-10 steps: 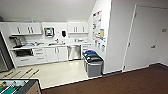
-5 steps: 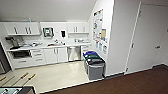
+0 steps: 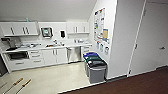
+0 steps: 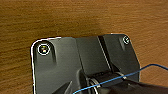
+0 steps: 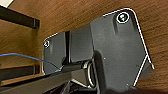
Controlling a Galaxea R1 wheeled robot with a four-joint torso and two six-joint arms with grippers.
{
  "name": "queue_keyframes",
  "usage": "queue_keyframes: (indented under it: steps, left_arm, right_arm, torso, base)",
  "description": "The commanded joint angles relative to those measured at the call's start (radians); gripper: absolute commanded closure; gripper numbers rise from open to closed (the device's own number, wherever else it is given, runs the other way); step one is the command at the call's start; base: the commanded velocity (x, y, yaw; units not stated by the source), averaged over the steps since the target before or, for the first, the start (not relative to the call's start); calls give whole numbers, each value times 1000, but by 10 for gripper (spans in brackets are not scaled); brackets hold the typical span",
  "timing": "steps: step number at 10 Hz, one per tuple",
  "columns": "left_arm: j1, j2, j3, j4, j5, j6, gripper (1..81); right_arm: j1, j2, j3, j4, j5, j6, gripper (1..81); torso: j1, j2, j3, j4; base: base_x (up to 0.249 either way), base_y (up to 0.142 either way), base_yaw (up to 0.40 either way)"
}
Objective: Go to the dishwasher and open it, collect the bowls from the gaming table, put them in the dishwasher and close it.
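I read the dishwasher (image 3: pixel 74 54) at centre frame, under the kitchen surface (image 3: pixel 50 47) — door closed, so opening, bowl collection and loading all remain. Pale floor (image 3: pixel 57 77) ahead is open; waste bins (image 3: pixel 96 68) crowd the right, the wall corner (image 3: pixel 112 50) beyond. Jaws state — I cannot tell.

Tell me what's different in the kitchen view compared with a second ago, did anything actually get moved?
Nothing in the kitchen moved; the camera did. The whole view has slid and the room looks closer, so the robot is driving or turning. The dishwasher now sits left of the picture's middle, its door shut as before. The bins stand where they did beside the wall, and the cabinets are unchanged.
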Motion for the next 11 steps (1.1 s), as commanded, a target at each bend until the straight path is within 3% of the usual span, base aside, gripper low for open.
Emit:
queue_keyframes:
  steps: [1,11]
  left_arm:
    - [-57,-15,6,10,50,2,10]
    - [-56,-14,6,7,50,2,10]
  right_arm:
    - [51,-10,-25,11,-47,5,10]
    - [60,13,-45,1,-50,-2,10]
  torso:
    - [0,0,0,0]
    - [0,0,0,0]
  base:
    - [248,0,0]
    - [231,0,0]
